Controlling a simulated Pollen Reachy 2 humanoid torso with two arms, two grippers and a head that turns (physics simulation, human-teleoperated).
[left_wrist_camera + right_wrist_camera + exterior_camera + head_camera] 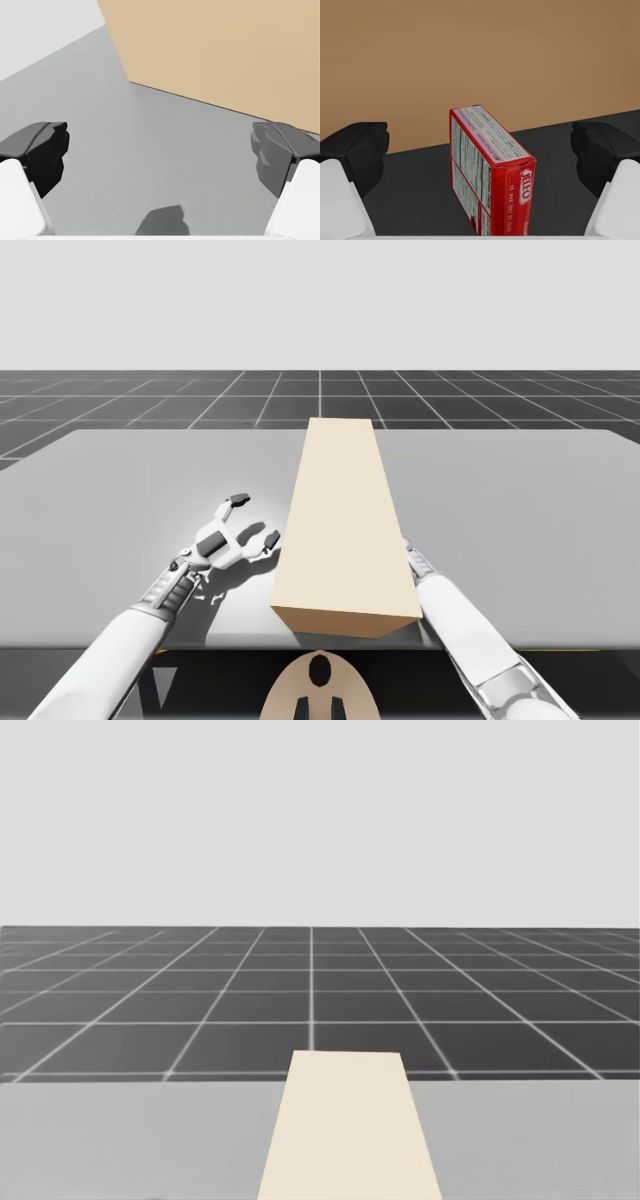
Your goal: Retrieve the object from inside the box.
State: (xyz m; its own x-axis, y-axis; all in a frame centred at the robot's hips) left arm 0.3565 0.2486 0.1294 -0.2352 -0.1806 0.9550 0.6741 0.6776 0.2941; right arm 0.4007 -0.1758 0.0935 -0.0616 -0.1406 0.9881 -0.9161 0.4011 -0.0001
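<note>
A long tan box (345, 520) lies lengthwise on the grey table (110, 490), and its far end (350, 1135) appears in the head view. My left gripper (254, 520) hovers open above the table just left of the box; in its wrist view the left gripper (160, 160) holds nothing, with the tan wall (225, 50) ahead. My right arm (460, 620) reaches into the box's right side, which hides its hand. Inside, a small red box (490, 170) stands on edge on the dark floor between the spread fingers of my right gripper (480, 155), touching neither.
The tan inner wall (470, 60) stands close behind the red box. Bare table stretches left of my left arm and right of the tan box. The table's near edge (200, 645) runs just under my forearms.
</note>
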